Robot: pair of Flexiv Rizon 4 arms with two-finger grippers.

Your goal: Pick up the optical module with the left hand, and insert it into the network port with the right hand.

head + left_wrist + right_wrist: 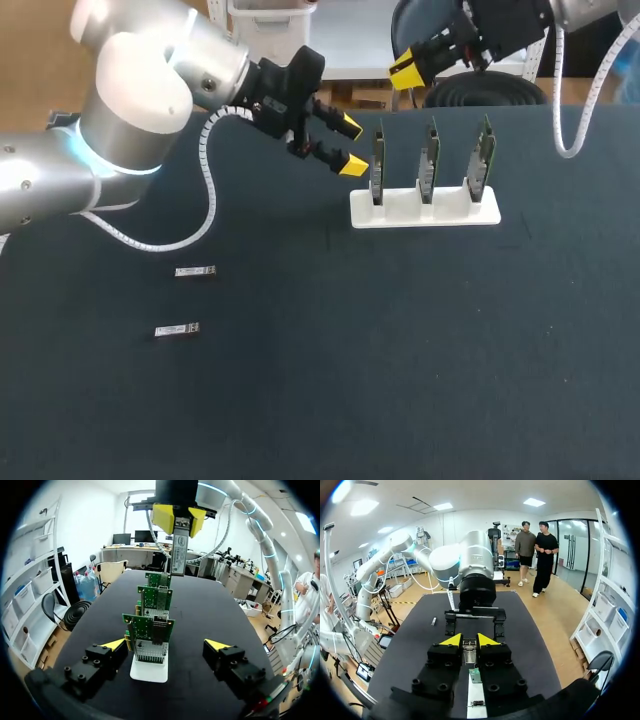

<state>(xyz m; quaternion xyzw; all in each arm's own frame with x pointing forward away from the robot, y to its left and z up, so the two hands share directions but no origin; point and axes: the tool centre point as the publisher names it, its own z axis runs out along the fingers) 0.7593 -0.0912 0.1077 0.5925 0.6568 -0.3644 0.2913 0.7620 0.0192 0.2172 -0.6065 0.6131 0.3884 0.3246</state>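
Two spare modules (195,271) lie mid-left on the table. Left gripper (352,146), top centre: fingers wide apart, holding nothing, just left of the white stand (425,212) carrying three boards (428,165). Right gripper (178,517), upper right: clamped on the optical module (178,552), which hangs tip-down over the stand. Pickup looks done, insertion pending. Next move calls for lining the module up with a network port (159,631), then a straight push.
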